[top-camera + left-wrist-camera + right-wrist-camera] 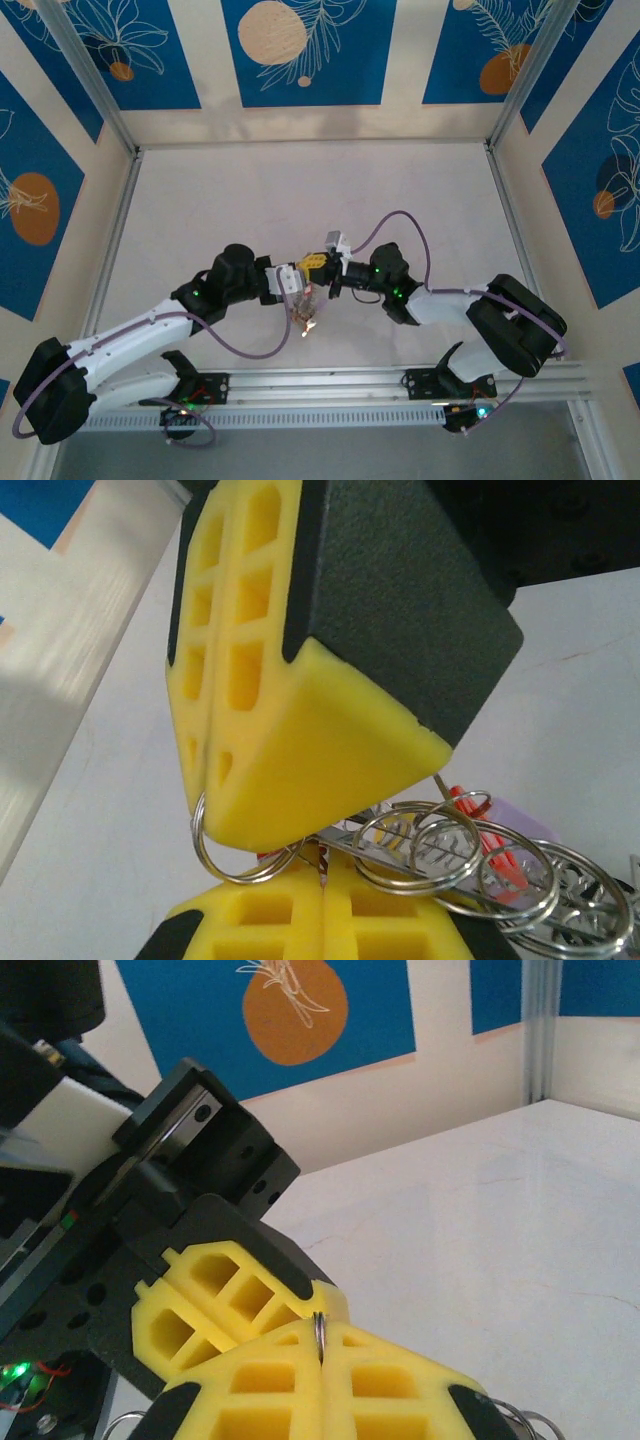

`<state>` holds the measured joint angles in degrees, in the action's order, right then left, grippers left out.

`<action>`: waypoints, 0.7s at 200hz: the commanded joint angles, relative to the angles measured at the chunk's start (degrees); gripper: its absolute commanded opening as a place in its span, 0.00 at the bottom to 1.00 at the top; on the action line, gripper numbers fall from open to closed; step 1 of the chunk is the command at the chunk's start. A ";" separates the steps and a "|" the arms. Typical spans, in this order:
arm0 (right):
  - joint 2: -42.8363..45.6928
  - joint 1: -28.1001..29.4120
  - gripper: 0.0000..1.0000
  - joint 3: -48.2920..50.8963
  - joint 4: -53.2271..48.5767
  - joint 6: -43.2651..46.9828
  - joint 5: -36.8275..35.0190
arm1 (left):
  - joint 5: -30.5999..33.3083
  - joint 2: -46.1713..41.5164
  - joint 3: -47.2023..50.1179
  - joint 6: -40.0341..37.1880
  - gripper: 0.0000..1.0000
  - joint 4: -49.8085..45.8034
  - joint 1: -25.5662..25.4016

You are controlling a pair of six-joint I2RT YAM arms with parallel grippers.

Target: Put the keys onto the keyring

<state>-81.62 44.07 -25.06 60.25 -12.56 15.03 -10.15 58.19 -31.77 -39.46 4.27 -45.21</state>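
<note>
Over the pale worktop [300, 190], at centre frame, the left claw [322, 895] is pressed shut on the keyring [440, 865], seen at the lower right of its wrist view, tip to tip with the right claw [320, 1360], itself pinched tight on one small wire ring [319, 1332], while red-tagged keys [305, 318] dangle just below them

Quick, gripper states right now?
Left gripper: shut on the bunch of silver metal rings and keys.
Right gripper: shut on a thin silver wire ring.
</note>
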 commanded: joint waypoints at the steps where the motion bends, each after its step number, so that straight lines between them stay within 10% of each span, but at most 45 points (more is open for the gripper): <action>1: -0.37 0.61 0.00 -2.09 2.83 -0.67 -8.22 | -3.24 -0.37 -0.91 -1.41 0.00 1.79 -2.74; 53: -1.24 2.00 0.00 -0.04 3.96 5.22 -9.60 | -1.76 -3.03 -1.49 -1.23 0.00 -2.04 -2.81; 101: -0.13 -0.05 0.00 0.93 8.45 9.16 1.57 | 3.65 -11.75 3.55 3.31 0.33 0.62 -0.64; 140: -0.11 -1.90 0.00 0.30 9.87 10.30 9.60 | -1.06 -17.22 3.28 9.04 0.37 -2.57 2.97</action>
<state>-82.43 43.09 -24.34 64.10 -4.62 17.87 -7.49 42.89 -28.32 -35.35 2.55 -44.38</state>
